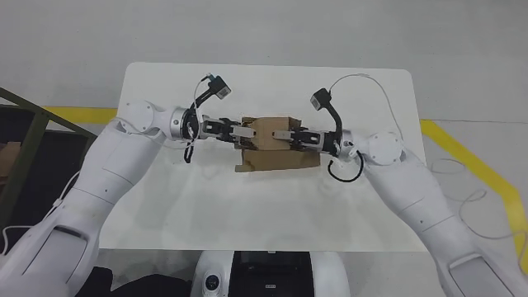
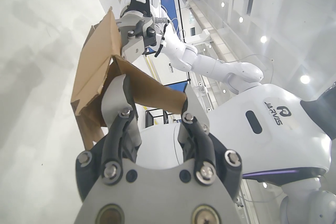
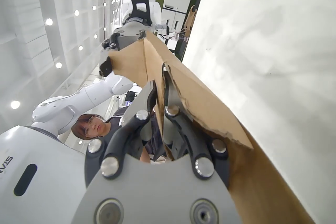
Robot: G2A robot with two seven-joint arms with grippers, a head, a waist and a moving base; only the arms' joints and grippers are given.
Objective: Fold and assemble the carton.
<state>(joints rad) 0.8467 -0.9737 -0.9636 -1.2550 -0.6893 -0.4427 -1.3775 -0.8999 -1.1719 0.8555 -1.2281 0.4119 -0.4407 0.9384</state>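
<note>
At the middle of the top view, the carton [image 1: 275,143] hangs half-formed between both claws, over the centre of the table [image 1: 165,206]. We cannot tell whether it rests on the surface.

Hazards, as we judge them:

1. Tearing. A ragged edge [image 3: 210,128] runs through the lower middle of the right wrist view, just beside the pinch point. If the arms pull apart or twist against each other, we expect that tear to lengthen.
2. Loss of hold on the left. A loosely held flap can slide out once the panel is pushed, letting the carton skew or fall flat.
3. Crushing. Pressing the arms toward each other could buckle the thin board instead of folding it along its creases.

Claw state:

- The left claw [image 2: 156,89] is spread wide. A flap [image 2: 147,88] lies across the gap and touches both pads [image 2: 128,92]. We cannot confirm that it is firmly clamped.
- The right claw [image 3: 159,83] is pressed nearly together, pinching one carton wall edge-on.
</note>
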